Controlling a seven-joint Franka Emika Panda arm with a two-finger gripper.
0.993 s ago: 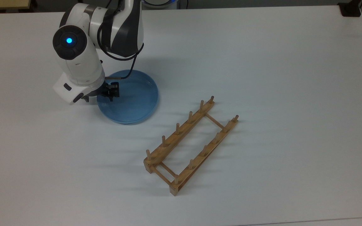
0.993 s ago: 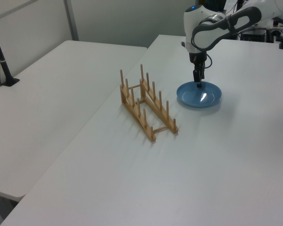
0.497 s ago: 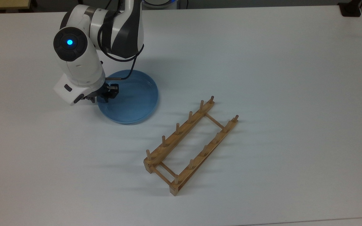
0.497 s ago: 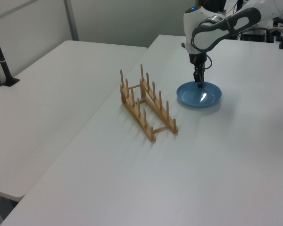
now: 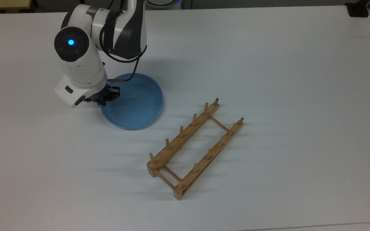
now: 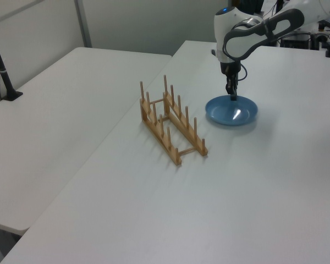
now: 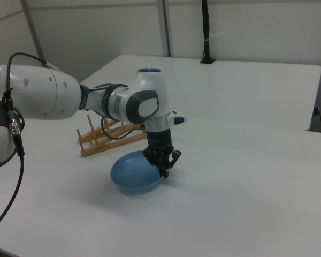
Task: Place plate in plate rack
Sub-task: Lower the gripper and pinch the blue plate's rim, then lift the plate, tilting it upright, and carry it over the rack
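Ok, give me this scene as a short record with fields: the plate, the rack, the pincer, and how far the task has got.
plate: light-blue plate, off the rack, its rim raised at the pincer in the right view
plate rack: wooden plate rack, nothing in its slots, apart from the plate
pincer: pincer shut on the plate's rim, at the top view's left edge of the plate
table: white table
task stage: plate gripped, not yet in the rack
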